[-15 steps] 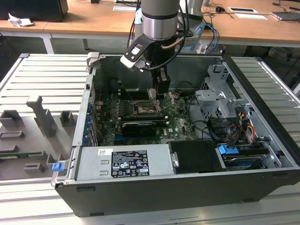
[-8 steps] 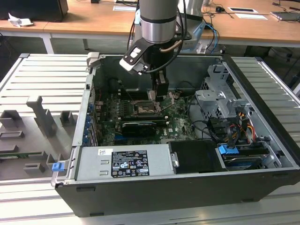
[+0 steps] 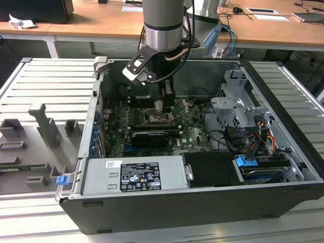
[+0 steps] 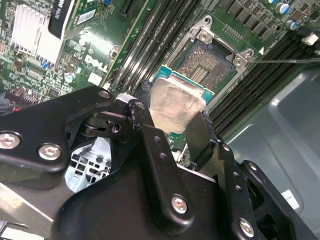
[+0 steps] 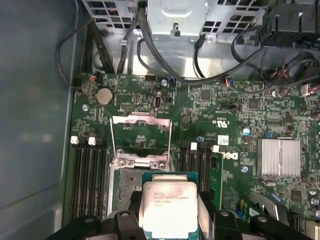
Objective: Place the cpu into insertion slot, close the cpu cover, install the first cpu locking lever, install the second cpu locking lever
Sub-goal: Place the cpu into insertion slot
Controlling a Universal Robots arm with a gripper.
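At centre of the exterior view, inside the open computer case (image 3: 202,202) lying on the ribbed metal counter (image 3: 50,81), the arm (image 3: 162,25) enters from the top edge of the frame. Its claw (image 3: 165,104) sits low over the green motherboard (image 3: 195,134). The claw is clenched on the cpu (image 4: 175,100); in the second wrist view the black fingers (image 4: 200,132) press two opposite edges of the chip, silvery top facing the camera. The insertion slot (image 4: 202,65) lies just beyond the chip. In the second wrist view the cpu overlaps the slot's near edge while most of the dark contact field is bare, so the chip is not seated. Whether it touches the slot's frame I cannot tell. The cpu cover (image 5: 141,119) is swung up and open on the side of the slot away from the claw, with board visible through its window. Long black memory slots (image 5: 90,167) flank the insertion slot on both sides. A finned silver heatsink (image 5: 278,157) sits well apart from it. At lower left-centre of the exterior view, a grey power supply (image 3: 134,174) lies along the case's near wall.
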